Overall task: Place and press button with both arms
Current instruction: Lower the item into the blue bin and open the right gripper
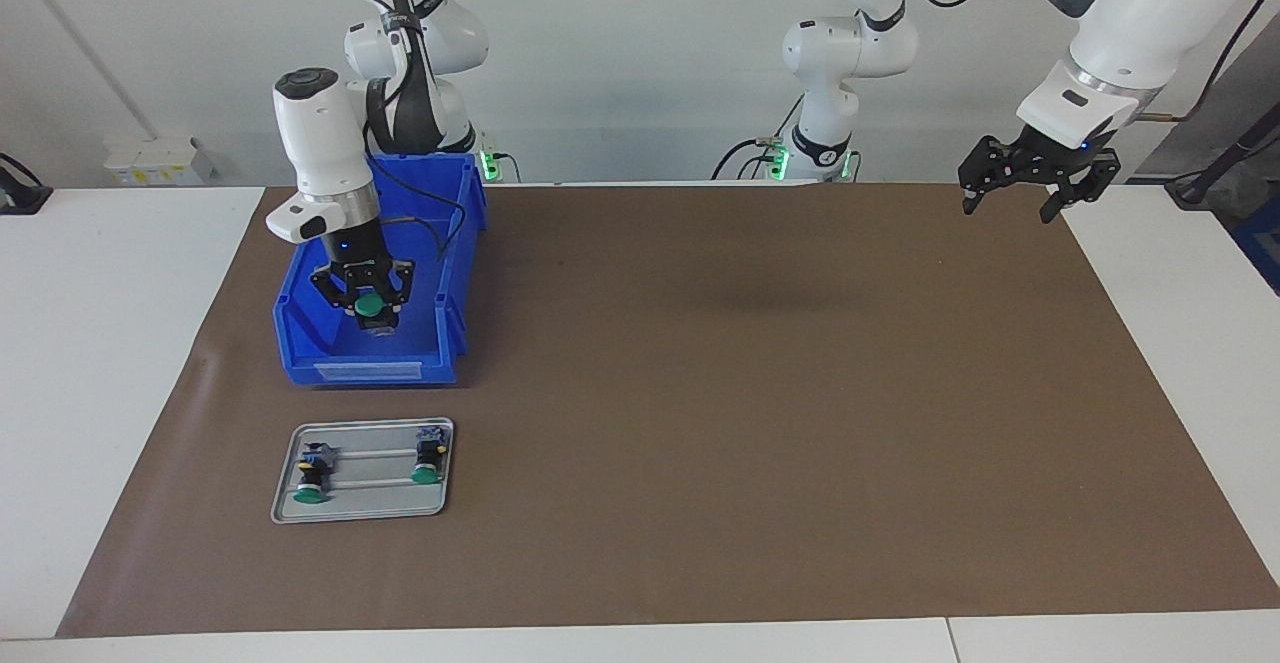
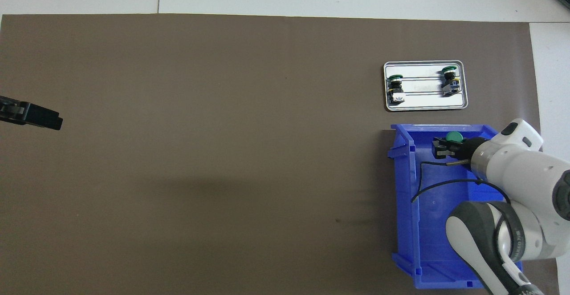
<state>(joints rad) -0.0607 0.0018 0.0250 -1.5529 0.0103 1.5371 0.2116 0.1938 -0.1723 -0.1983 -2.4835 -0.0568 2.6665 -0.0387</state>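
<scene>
table [image 1: 700, 443]: brown mat
blue bin [image 1: 440, 343]: right gripper [image 1: 372, 311] inside, jaws clamped on the button [image 1: 371, 304]
tray [image 1: 362, 511]: two green-capped switches [image 1: 427, 463]
left gripper [image 1: 1018, 199]: waits raised, jaws apart

Even, bright overhead light fell on the matte brown table mat [image 1: 700, 423], casting only faint soft shadows there, with glare on the shiny silver metal tray [image 2: 425, 103], and both views stayed sharp.
</scene>
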